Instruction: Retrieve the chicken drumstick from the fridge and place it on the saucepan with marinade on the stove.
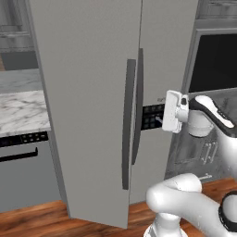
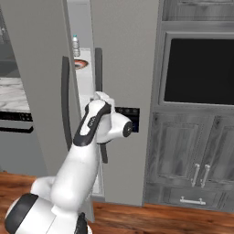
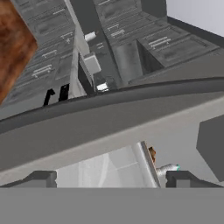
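Fridge with two doors and two long dark handles, left door swung ajar.
One white arm reaches level toward the handles; its gripper stands wide open, holding nothing. Through the gap, the right base view shows one bottle and an orange-brown lump, possibly the chicken drumstick, on interior shelves.

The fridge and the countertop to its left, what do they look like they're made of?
The fridge looks like brushed metal or grey-painted steel: flat, matte grey doors with long dark handles, perhaps metal or plastic. The countertop looks like polished marble, white with grey veining, though it could be an imitation.
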